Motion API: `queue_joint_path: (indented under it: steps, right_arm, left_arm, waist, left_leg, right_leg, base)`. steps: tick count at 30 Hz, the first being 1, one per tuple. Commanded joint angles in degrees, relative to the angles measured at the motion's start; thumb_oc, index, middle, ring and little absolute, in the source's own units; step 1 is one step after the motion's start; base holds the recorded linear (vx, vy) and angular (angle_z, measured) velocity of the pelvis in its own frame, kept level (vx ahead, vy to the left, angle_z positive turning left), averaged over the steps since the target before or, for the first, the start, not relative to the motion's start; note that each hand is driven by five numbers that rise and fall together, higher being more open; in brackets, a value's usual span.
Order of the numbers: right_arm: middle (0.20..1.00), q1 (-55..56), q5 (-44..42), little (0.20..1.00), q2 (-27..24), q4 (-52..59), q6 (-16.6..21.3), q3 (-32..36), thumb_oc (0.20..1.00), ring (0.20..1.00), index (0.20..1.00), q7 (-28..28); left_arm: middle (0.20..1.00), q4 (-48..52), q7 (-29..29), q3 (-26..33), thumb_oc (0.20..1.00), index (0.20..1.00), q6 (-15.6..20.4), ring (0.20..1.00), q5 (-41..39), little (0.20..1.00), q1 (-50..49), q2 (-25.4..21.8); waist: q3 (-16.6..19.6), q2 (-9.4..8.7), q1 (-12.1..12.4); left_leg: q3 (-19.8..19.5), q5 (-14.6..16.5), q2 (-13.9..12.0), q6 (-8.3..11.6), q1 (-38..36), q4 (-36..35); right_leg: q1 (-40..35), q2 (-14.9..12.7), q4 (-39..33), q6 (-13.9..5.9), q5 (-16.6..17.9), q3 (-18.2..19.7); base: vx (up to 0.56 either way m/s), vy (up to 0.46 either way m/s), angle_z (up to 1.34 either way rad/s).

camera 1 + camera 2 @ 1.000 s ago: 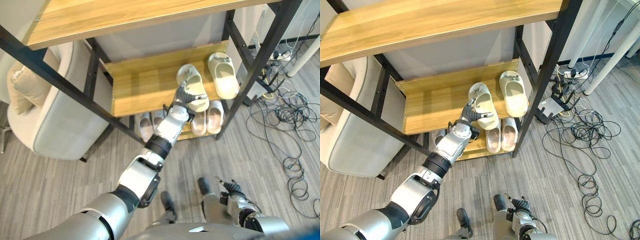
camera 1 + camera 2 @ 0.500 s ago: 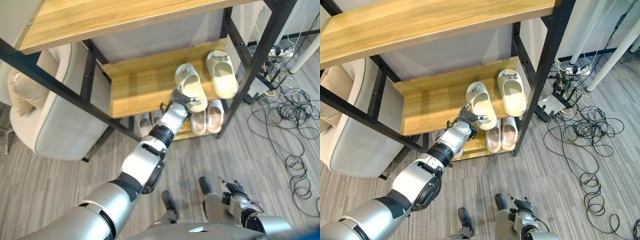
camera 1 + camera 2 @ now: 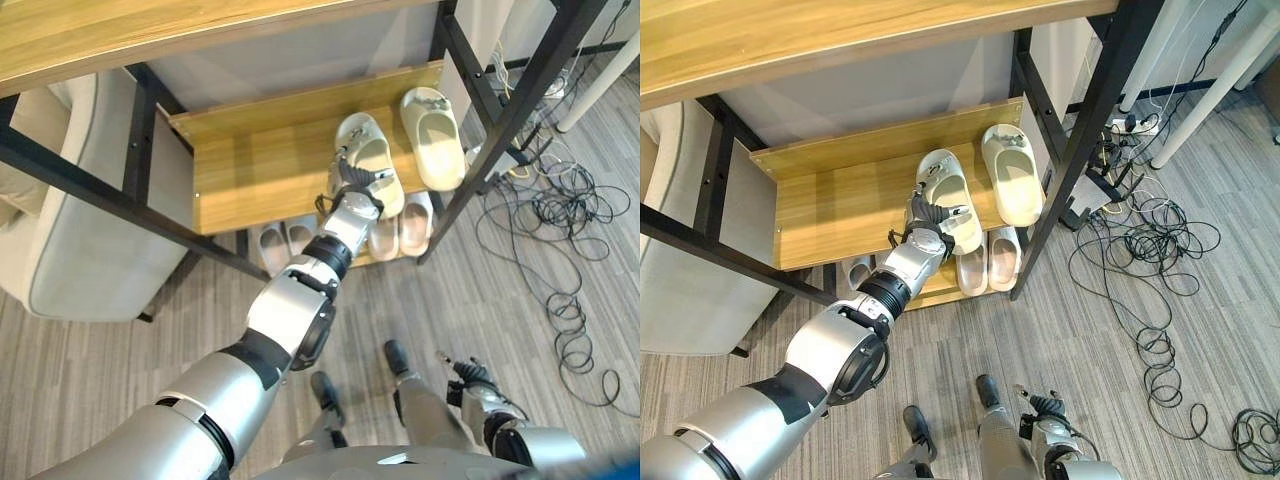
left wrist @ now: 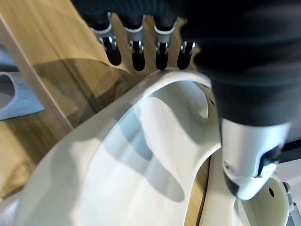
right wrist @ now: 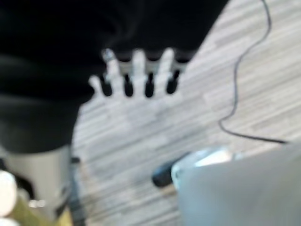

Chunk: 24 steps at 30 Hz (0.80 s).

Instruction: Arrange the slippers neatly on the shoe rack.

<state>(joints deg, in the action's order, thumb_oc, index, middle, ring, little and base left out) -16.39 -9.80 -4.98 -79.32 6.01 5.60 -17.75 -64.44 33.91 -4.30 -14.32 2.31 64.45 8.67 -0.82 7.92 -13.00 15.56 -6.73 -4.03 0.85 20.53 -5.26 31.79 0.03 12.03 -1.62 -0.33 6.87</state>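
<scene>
Left hand (image 3: 352, 188) stays open at the cream slipper (image 3: 368, 168), beside its mate (image 3: 432, 135); right hand (image 3: 470, 378) hangs relaxed.

Grey wood-grain plank floor (image 3: 110, 370), pale grey armchair (image 3: 80, 250) at left, tangled black cables (image 3: 560, 215) at right, white table leg (image 3: 1205, 75) upper right.

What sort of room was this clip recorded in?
Probably a lab or office corner staged as a home entryway: a black-framed wooden shoe rack holding cream slippers, a grey upholstered armchair beside it, and loose black cables on grey wood-look flooring.
</scene>
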Motion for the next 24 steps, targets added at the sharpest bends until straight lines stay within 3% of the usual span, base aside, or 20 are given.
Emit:
queue_joint_path:
  steps: [1,10,24]
  right_arm:
    - [1.0,-2.6,0.5,1.0,-0.1,-2.6,0.4,0.5,1.0,1.0,1.0,0.2]
    - [1.0,-4.0,1.0,1.0,-0.6,-3.7,-0.3,0.2,1.0,1.0,1.0,0.0]
    - [1.0,-5.1,0.9,1.0,-0.7,-4.6,-0.5,0.0,1.0,1.0,1.0,-0.4]
  left_arm:
    - [1.0,-5.2,-0.4,5.0,1.0,1.0,2.6,1.0,-3.2,1.0,9.5,5.0]
    - [1.0,-7.8,1.8,8.2,1.0,1.0,4.5,1.0,-8.9,1.0,13.7,4.2]
    - [1.0,-9.9,3.6,8.5,1.0,1.0,5.2,1.0,-9.2,1.0,15.2,3.6]
  waist:
    - [-1.3,1.28,0.4]
    - [-1.7,1.92,-0.6]
    - [-1.9,2.13,-1.2]
  left_leg:
    - [0.8,4.4,1.4,1.22,-4.8,0.3]
    - [2.1,4.7,1.4,1.39,-4.8,0.3]
    - [2.9,4.7,0.9,1.66,-4.7,0.3]
  right_leg:
    - [-1.6,3.2,-2.9,1.79,2.7,2.5]
    - [-0.7,3.6,-2.7,1.9,3.1,3.8]
    - [-0.3,4.0,-3.0,2.0,3.5,4.4]
  base:
    - [0.01,-0.001,-0.04]
    - [0.0,0.001,-0.08]
    - [0.0,-0.003,-0.02]
